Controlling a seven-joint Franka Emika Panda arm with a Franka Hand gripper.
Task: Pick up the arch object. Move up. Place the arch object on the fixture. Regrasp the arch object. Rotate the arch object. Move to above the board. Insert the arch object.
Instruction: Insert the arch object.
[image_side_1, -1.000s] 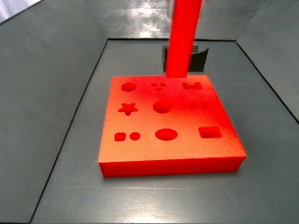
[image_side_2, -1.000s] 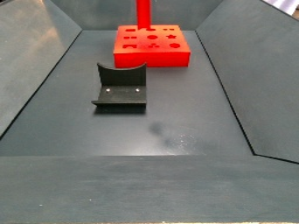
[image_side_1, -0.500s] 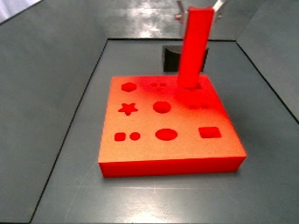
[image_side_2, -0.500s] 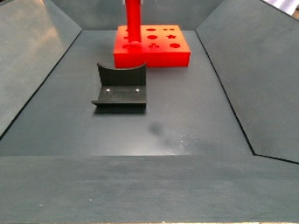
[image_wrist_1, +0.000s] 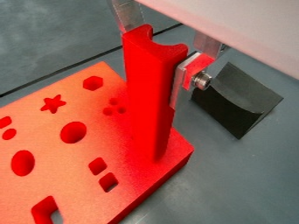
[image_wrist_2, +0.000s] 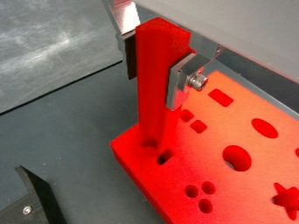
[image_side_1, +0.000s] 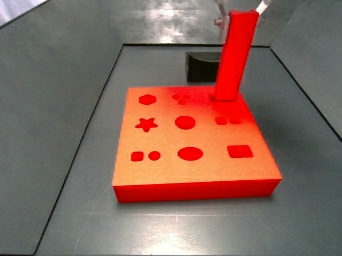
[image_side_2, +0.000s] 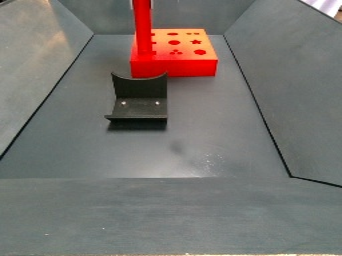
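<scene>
Gripping from above, the gripper (image_wrist_1: 158, 54) clamps its 2 silver fingers (image_wrist_2: 183, 77) on the upright arch object (image_wrist_1: 152, 96), whose foot meets the board (image_wrist_1: 70, 166) beside the fixture (image_wrist_1: 239, 101).

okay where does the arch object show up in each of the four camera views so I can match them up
Wrist view: arch object upright at centre, lower end meeting the board, tool clamped on its top.
Wrist view: upright near centre, at the board's corner.
Side view: upright at upper right, fixture behind.
Side view: upright at top centre, at the board's left end.
Shared landmark: the board.
</scene>
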